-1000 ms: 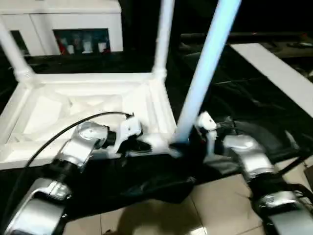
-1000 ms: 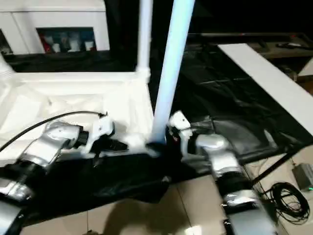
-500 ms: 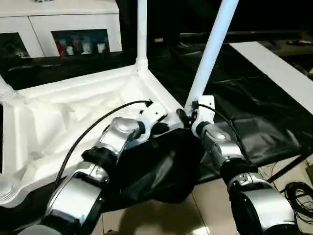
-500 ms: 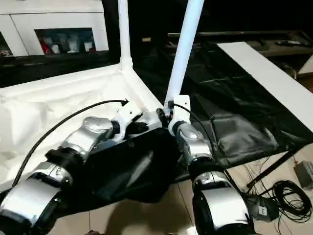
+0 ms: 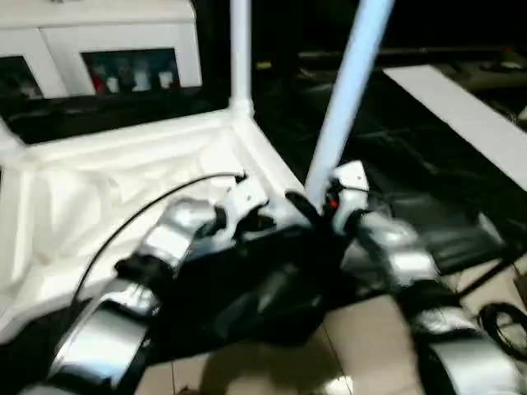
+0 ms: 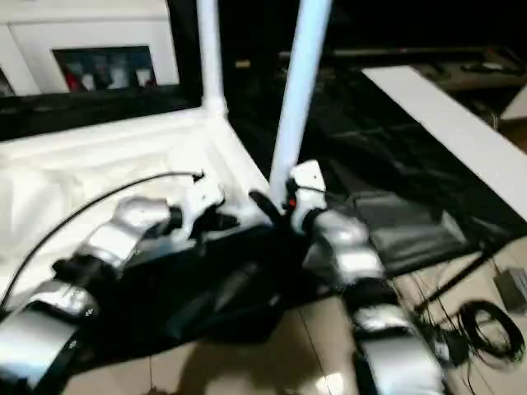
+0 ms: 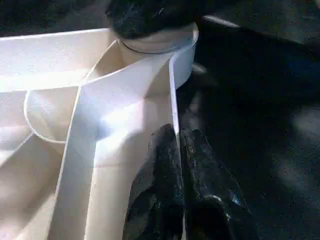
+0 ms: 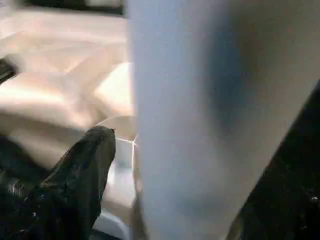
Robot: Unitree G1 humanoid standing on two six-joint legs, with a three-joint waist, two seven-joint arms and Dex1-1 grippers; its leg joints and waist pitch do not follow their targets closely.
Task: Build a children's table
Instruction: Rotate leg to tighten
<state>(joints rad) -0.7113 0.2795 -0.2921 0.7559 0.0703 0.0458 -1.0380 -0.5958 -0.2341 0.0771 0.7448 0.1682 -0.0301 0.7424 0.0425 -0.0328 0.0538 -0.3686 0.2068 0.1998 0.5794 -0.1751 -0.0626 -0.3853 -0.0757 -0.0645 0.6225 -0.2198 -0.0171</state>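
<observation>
Upturned table top is lying on black sheet. Right gripper is opening at the near-corner leg; left gripper is pinching the rim, fingers together. Leg is tilting, risking jamming in the socket.

Silver forearms, black cable, white wrists

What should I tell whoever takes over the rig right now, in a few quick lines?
Left pincer: shut on the table top rim near its front right corner.
Right pincer: at the base of the near leg; grip unclear.
Done: far leg stands in its corner socket.
Left: confirm the near leg is fully seated; check the remaining corners.
</observation>
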